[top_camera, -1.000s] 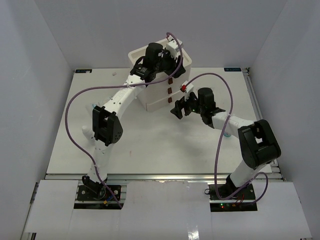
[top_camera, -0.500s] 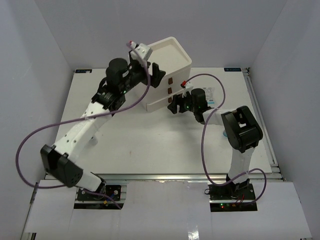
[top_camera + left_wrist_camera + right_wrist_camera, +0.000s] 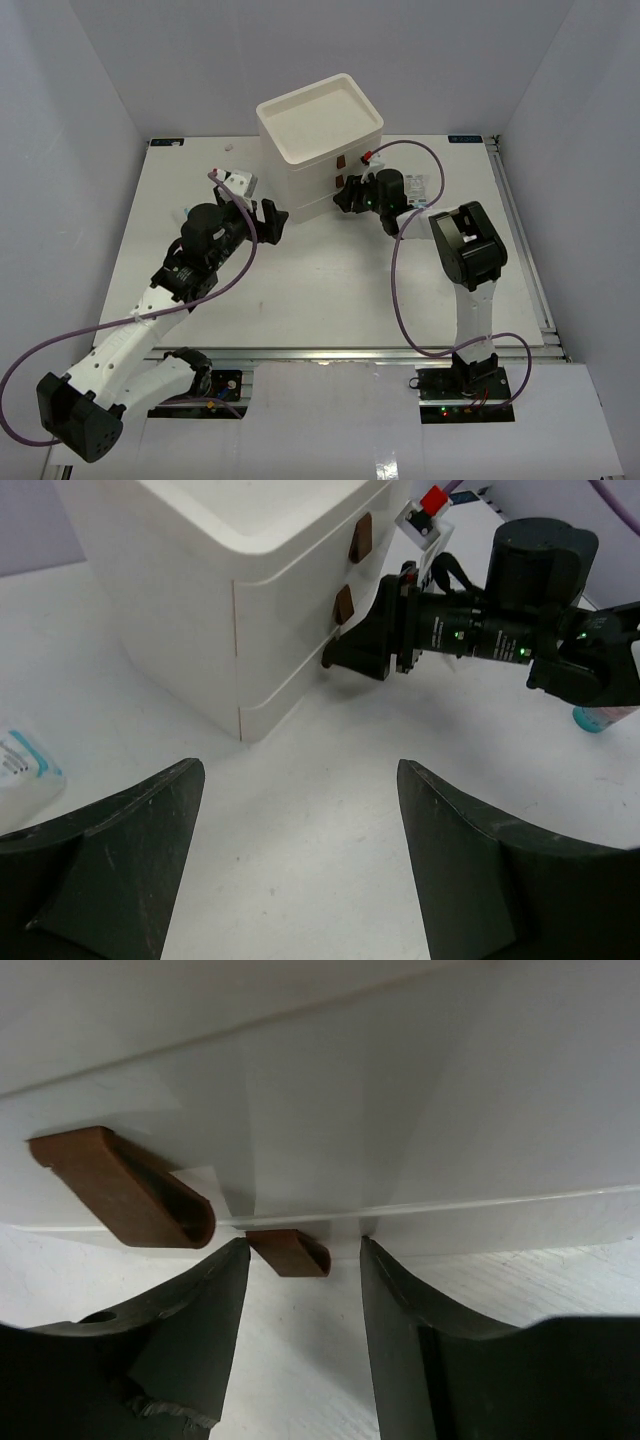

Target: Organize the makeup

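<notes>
Nearest me, my left pincer [image 3: 300, 770] hangs wide open over the bare surface [image 3: 330, 880] with nothing in it. A white-and-blue packet [image 3: 22, 765] lies just off its left side. Further out, my right pincer [image 3: 338, 655] is part-closed, its fingers either side of the lowest brown handle [image 3: 288, 1252] on the cream drawer box [image 3: 320, 120]. A sliver of gap shows on one side, so I judge it not clamped. The small bottle [image 3: 600, 718] stands behind that arm and more packets [image 3: 418, 188] lie beside it. My worries: the handle is small and only shallowly between the fingers, so a pull may slip off. With nothing bracing the box, it may slide instead of opening. My right forearm could also topple the bottle
</notes>
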